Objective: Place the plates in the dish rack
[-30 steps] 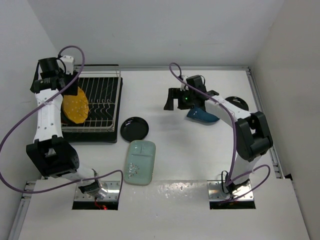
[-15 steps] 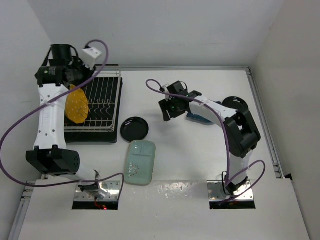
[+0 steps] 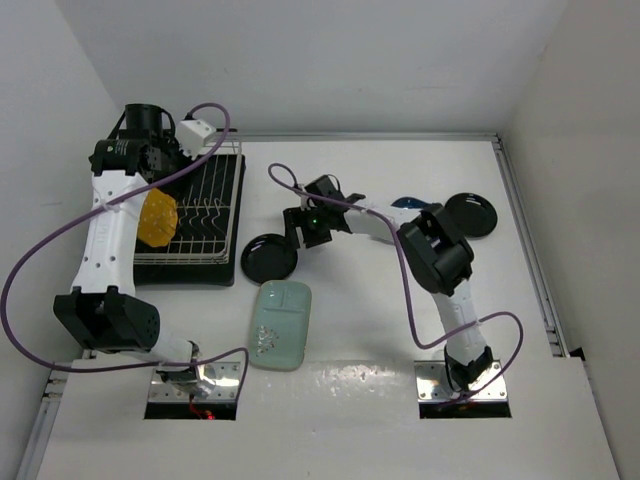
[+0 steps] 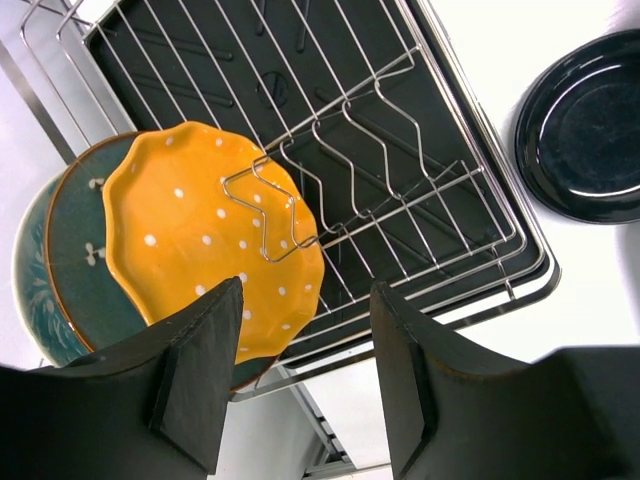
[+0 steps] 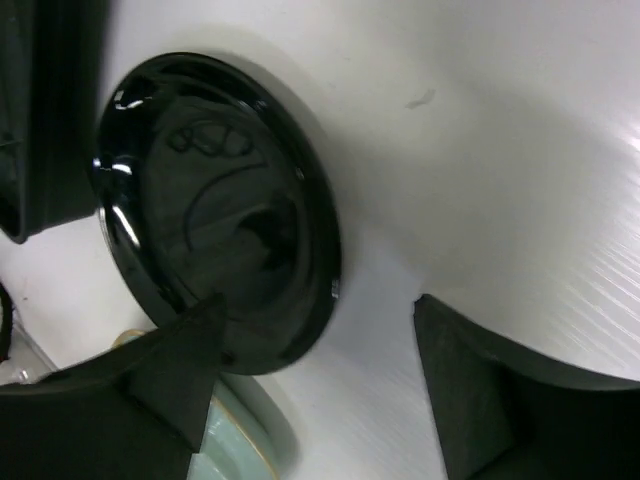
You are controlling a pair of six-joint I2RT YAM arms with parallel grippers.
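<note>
Dish rack (image 4: pixel 400 150): I count yellow plate (image 4: pixel 190 270), teal plate (image 4: pixel 60 270); seemingly four left on worktop (image 3: pixel 380 330). Left pincer (image 4: pixel 305 300), right pincer (image 5: pixel 318 310): released.

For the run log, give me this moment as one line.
left claw: open, at dish rack | yellow plate: in rack | right claw: open, over small black plate | mint tray: outside rack

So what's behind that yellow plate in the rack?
A teal plate stands right behind the yellow plate in the dish rack. Only its left edge shows; the rest is covered.
</note>
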